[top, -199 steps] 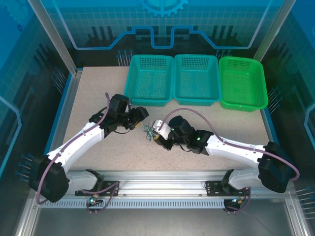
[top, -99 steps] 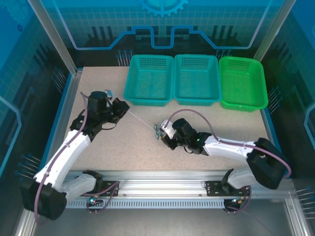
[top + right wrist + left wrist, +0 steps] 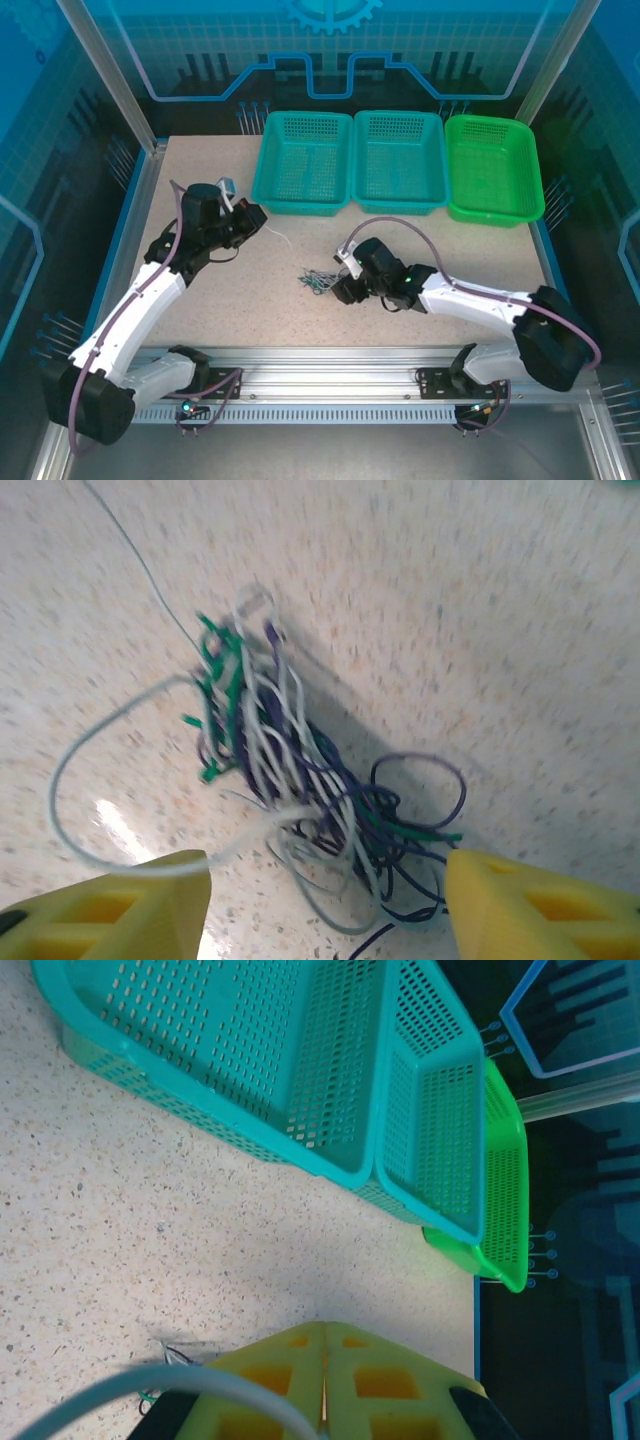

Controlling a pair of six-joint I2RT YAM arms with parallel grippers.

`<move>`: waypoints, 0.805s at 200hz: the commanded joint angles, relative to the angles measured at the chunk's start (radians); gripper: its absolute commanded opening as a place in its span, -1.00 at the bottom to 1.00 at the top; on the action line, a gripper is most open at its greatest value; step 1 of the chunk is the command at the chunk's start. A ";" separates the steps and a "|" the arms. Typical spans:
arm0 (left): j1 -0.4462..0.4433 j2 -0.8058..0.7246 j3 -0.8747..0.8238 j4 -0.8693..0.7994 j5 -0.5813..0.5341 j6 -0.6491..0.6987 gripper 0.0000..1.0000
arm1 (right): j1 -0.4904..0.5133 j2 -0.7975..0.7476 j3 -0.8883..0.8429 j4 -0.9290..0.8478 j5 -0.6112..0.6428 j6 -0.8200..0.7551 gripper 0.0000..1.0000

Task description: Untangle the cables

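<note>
Cables (image 3: pixel 318 279) lie as one small tangled knot on the speckled table (image 3: pixel 450 250), near its middle and just in front of the right claw (image 3: pixel 340 287); that claw is released, its two yellow fingers (image 3: pixel 120 905) spread wide, and the knot sits on the table ahead of the gap between them, touching neither finger as far as the right wrist view shows; in that close view the knot is a mix of green, purple, dark and whitish strands, with one pale strand looping out toward the left-hand finger and a single fine strand running off toward the top of the view; the picture is slightly blurred.

Away to the left and well apart from the knot, the left claw (image 3: pixel 258 220) is clenched; in its wrist view the two yellow fingers (image 3: pixel 270 1380) press flat together with only a thin seam between them; from above, a whitish wire (image 3: pixel 278 238) trails out of its tips onto the table, running on as a fine strand to the knot.

Beyond both claws, along the far edge of the table, three empty baskets stand side by side and touching: a teal basket (image 3: pixel 305 165) on the left, a second teal basket (image 3: pixel 400 160) in the middle, and a green basket (image 3: pixel 495 170) on the right.
</note>
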 commanded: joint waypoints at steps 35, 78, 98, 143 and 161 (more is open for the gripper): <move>-0.012 -0.017 -0.022 -0.025 -0.056 0.052 -1.00 | -0.012 0.195 0.294 -0.067 -0.136 0.122 0.27; -0.008 -0.095 -0.036 -0.114 -0.193 0.083 -1.00 | -0.006 0.467 0.474 -0.188 -0.157 0.213 0.21; -0.005 -0.112 -0.039 -0.144 -0.230 0.086 -1.00 | -0.005 0.545 0.505 -0.242 -0.129 0.210 0.12; 0.001 -0.141 -0.031 -0.186 -0.298 0.092 -1.00 | -0.023 0.604 0.491 -0.302 -0.069 0.218 -0.49; 0.014 -0.171 -0.021 -0.252 -0.385 0.076 -1.00 | -0.070 0.576 0.455 -0.299 -0.028 0.241 -0.90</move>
